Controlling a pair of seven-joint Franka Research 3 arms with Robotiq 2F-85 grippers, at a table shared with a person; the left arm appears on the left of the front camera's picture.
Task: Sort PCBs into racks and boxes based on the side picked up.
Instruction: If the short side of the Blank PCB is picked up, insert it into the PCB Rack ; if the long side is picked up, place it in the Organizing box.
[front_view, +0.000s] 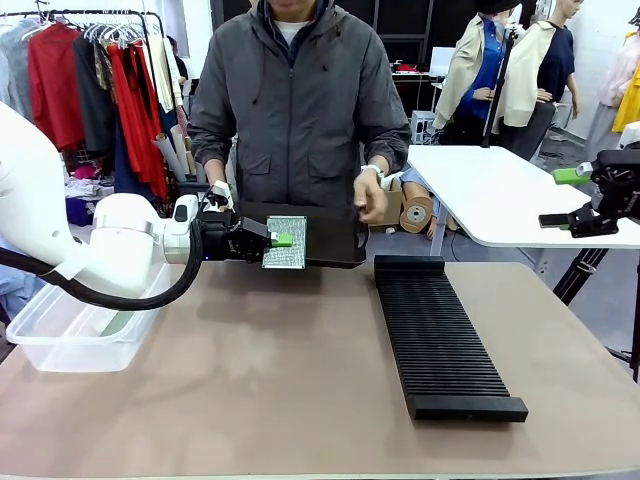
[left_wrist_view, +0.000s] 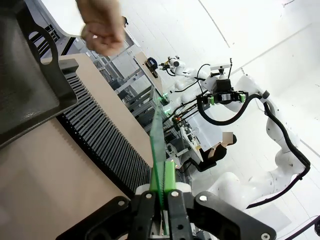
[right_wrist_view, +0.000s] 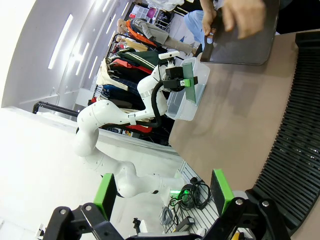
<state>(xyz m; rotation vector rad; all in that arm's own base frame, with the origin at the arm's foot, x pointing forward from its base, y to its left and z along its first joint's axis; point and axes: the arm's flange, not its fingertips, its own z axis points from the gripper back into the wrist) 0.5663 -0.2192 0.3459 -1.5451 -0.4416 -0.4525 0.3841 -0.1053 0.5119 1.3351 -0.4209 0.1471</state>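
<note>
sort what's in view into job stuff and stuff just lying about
Job: PCB in the left gripper, rack, box, probably the person's tray.
Lying about: white table, hung clothes, cardboard rolls.

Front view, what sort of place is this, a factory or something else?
Likely a robot test lab in a shared room, not a factory line. The left tool holds a PCB at a table with a slotted rack, and clothes hang behind the person.
</note>
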